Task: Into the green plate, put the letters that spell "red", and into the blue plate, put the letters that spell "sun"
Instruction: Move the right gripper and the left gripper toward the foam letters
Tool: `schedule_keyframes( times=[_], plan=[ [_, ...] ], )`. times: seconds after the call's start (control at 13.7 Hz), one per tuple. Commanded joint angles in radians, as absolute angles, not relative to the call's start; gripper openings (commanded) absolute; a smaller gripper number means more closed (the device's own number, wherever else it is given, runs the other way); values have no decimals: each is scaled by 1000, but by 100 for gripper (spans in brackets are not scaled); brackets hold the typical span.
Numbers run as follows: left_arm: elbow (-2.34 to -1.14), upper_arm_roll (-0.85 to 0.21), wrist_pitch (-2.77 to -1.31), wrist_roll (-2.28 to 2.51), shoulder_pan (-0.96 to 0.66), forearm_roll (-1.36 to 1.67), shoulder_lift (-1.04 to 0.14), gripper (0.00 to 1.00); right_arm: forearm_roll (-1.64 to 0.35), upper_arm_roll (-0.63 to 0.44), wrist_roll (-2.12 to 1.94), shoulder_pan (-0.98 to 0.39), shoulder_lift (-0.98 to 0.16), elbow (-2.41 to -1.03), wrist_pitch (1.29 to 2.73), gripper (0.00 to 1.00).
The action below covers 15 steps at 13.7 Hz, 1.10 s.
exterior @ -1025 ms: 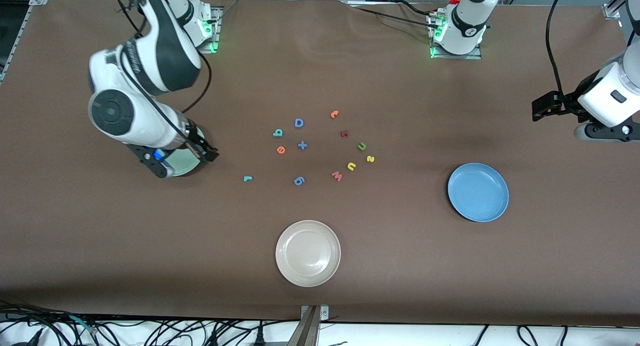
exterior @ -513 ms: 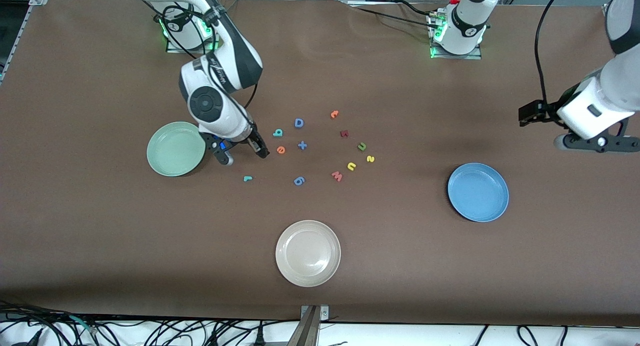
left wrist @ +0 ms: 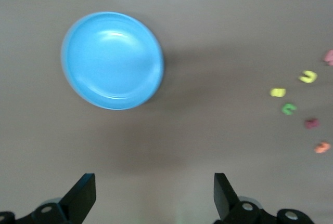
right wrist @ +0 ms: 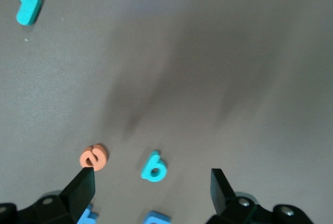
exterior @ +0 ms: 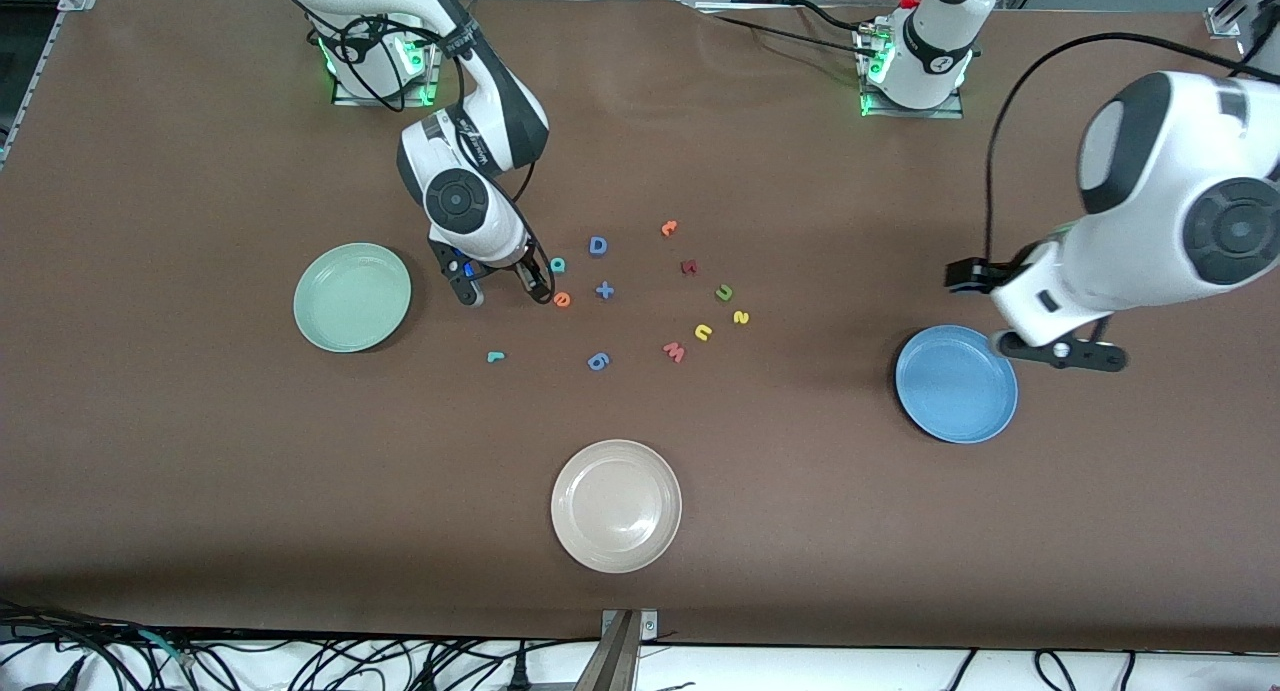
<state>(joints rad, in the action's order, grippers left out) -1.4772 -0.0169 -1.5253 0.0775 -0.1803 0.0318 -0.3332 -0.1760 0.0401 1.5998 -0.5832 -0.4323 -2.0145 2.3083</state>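
Note:
My right gripper (exterior: 505, 293) hangs open and empty over the table just beside the orange "e" (exterior: 562, 299) and the teal "d" (exterior: 557, 264). The right wrist view shows the "e" (right wrist: 94, 157) by one fingertip, the "d" (right wrist: 154, 167) in line with the gap of the gripper (right wrist: 152, 190), and the teal "r" (right wrist: 27, 5) farther off. The "r" (exterior: 495, 356) lies nearer the front camera. The green plate (exterior: 352, 297) holds nothing. My left gripper (exterior: 1060, 353), open and empty, hovers at the blue plate's (exterior: 956, 383) edge. Yellow "s" (exterior: 741, 317), yellow "u" (exterior: 703, 332) and green "n" (exterior: 724, 292) lie together.
A beige-white plate (exterior: 616, 506) sits near the front edge. Among the letters lie a blue D (exterior: 598, 245), a blue plus (exterior: 604, 290), a blue 6 (exterior: 598, 361), a pink W (exterior: 674, 352), a dark red letter (exterior: 689, 266) and an orange piece (exterior: 669, 228).
My right arm swung from over the green plate to the letters beside the "e". My left arm came in from the table's end to the blue plate. Both grippers stayed open.

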Motion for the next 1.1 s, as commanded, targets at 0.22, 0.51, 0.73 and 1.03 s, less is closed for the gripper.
schedule_keyframes(
  times=[0.22, 0.51, 0.73, 1.03],
  plan=[
    [-1480, -18, -1767, 306, -328, 132, -512, 100, -193, 71, 1715, -595, -505, -2043, 2427, 98],
    [-1482, -17, -1932, 521, -420, 129, -627, 100, -193, 87, 1752, -595, -502, -2051, 2425, 98],
    [-1509, -18, -1997, 597, -454, 130, -670, 100, -193, 118, 1798, -595, -500, -2051, 2427, 98],
    [-1664, -20, -2182, 658, -497, 130, -640, 100, -193, 120, 1802, -595, -502, -2069, 2425, 92]
  ],
)
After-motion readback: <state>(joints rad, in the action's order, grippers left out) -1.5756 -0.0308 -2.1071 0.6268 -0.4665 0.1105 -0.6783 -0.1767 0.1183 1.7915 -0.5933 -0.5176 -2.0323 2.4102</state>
